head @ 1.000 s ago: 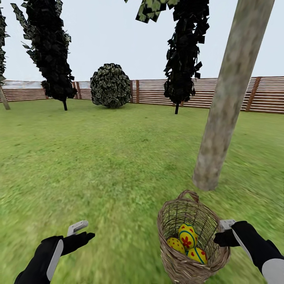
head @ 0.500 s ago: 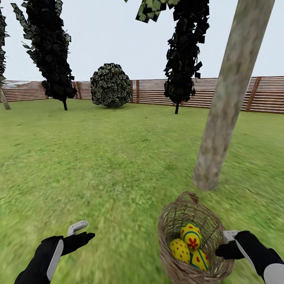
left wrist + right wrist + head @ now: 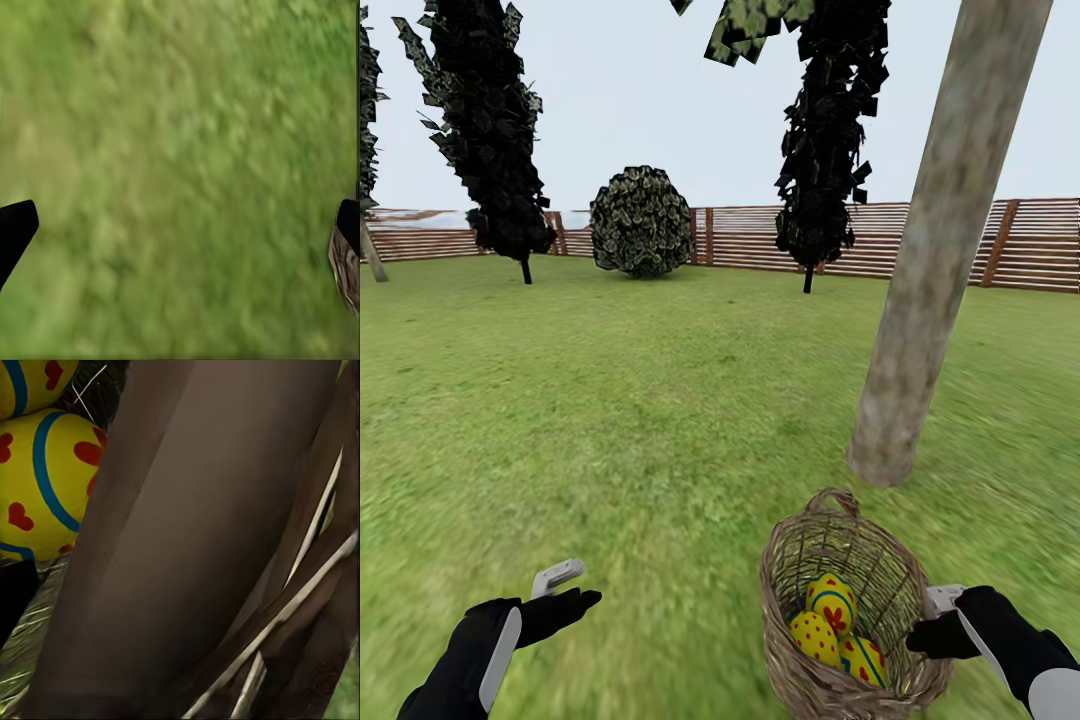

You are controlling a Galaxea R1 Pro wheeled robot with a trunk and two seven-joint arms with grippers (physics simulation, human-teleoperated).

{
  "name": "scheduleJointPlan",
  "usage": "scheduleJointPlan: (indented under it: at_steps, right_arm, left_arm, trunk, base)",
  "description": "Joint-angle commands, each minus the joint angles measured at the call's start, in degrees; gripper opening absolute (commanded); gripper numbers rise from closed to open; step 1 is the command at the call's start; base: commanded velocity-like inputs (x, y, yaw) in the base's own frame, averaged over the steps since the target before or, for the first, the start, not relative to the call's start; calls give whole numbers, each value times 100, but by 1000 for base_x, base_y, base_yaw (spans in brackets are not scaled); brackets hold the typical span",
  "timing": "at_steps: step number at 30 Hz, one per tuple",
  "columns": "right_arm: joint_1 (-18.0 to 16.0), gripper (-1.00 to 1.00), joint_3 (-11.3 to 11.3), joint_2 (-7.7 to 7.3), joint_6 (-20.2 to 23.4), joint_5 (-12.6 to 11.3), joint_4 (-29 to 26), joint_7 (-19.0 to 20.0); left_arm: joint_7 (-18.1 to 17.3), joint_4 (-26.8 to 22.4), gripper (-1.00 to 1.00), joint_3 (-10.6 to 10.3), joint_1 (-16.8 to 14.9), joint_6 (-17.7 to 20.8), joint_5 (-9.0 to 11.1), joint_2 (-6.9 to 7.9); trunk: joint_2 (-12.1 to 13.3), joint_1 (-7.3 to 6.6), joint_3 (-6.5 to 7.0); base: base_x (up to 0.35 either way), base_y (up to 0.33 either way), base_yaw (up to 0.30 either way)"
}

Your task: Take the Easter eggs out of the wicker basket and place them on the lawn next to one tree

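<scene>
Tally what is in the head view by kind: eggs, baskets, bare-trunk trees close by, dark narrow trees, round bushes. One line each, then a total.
Easter eggs: 3, all in the basket
Wicker basket: 1
Bare-trunk tree: 1
Dark narrow trees: 2 in full
Round bush: 1
Total: 8

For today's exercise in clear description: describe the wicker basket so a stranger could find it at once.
Find the thick grey-brown tree trunk rising from the lawn on the right. Well in front of its base, held up, is the wicker basket, tan and open-weave, with three yellow Easter eggs inside; the right gripper is at its rim.
</scene>
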Motion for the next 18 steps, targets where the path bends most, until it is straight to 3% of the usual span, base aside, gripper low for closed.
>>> scheduleJointPlan:
  at_steps: [1,18]
  right_arm:
    - [-2,100,28,-6,16,56,-7,35]
    - [-2,100,37,11,14,40,11,35]
  left_arm:
    - [8,-5,100,9,-3,41,51,-1]
    - [14,-1,100,18,-3,42,51,-1]
  trunk:
    - [-1,-4,17]
    - [22,-47,393]
  base:
    - [0,0,0]
    - [0,0,0]
